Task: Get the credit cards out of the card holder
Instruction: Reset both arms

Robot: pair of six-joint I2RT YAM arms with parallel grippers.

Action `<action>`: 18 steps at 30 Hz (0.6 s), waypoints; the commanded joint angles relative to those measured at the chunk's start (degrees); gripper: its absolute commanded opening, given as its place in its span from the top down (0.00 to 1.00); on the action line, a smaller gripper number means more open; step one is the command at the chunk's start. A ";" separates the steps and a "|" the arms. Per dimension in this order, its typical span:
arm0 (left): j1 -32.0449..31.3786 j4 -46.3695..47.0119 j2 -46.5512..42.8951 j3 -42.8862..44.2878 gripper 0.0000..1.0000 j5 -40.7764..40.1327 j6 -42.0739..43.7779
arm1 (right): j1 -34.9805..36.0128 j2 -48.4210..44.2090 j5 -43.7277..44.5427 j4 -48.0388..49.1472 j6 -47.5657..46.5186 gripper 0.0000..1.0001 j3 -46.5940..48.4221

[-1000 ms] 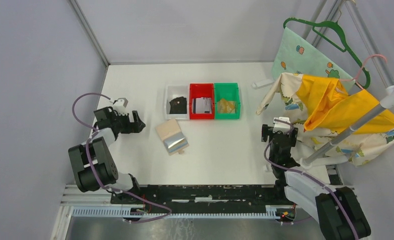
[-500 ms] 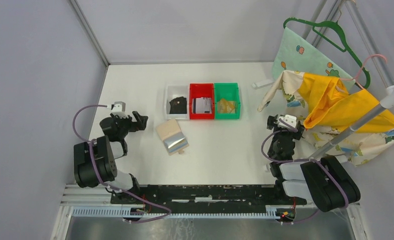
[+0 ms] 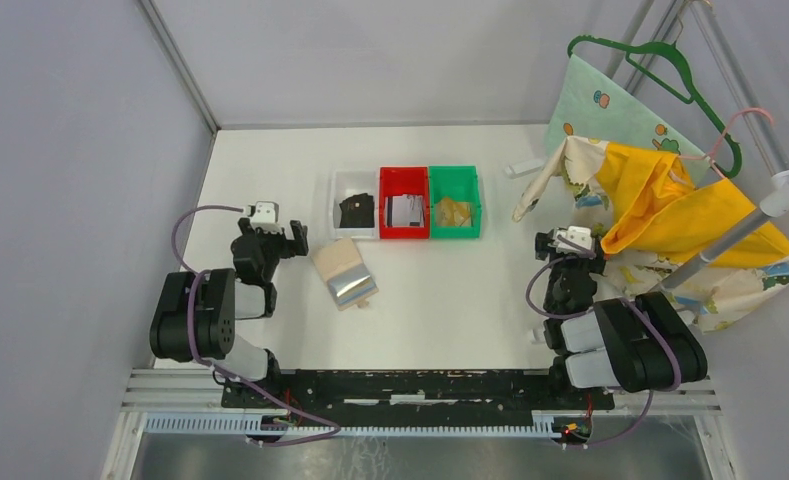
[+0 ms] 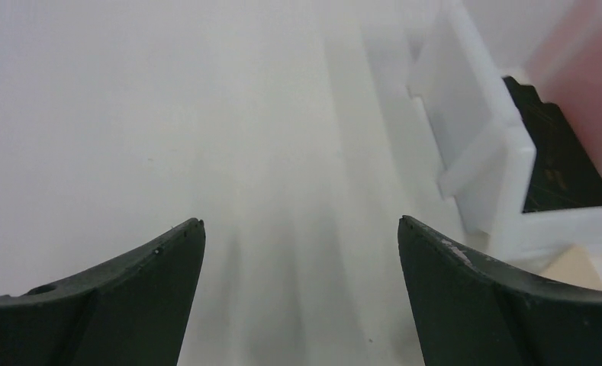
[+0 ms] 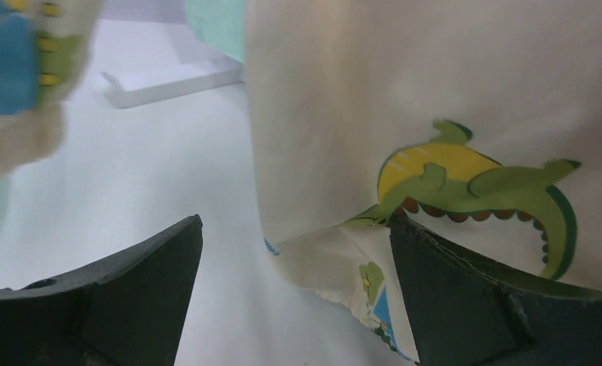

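The overhead view looks down on the whole counter (image 3: pixel 450 300); both wrist views skim it closely, the left sharing the white bin (image 3: pixel 355 173).

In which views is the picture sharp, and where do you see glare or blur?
Top view: sharp and evenly lit, with glare on the near half of the card holder. Left wrist view: the table is washed out, the white bin is soft and overexposed, and the black card is clearer. Right wrist view: the printed cloth is close and slightly out of focus.
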 commanded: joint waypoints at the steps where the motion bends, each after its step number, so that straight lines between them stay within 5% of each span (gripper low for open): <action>1: 1.28 13.02 3.84 -1.42 0.00 -5.47 0.34 | -4.92 -1.68 -5.45 -2.88 4.71 0.02 -6.57; 3: 1.32 7.33 1.97 -0.65 0.00 -5.20 1.35 | -4.92 -1.68 -5.45 -2.67 4.59 0.02 -6.56; 18: 1.25 9.96 2.29 -1.43 0.00 -5.14 0.74 | -4.83 -1.66 -6.01 -2.67 4.34 0.02 -6.65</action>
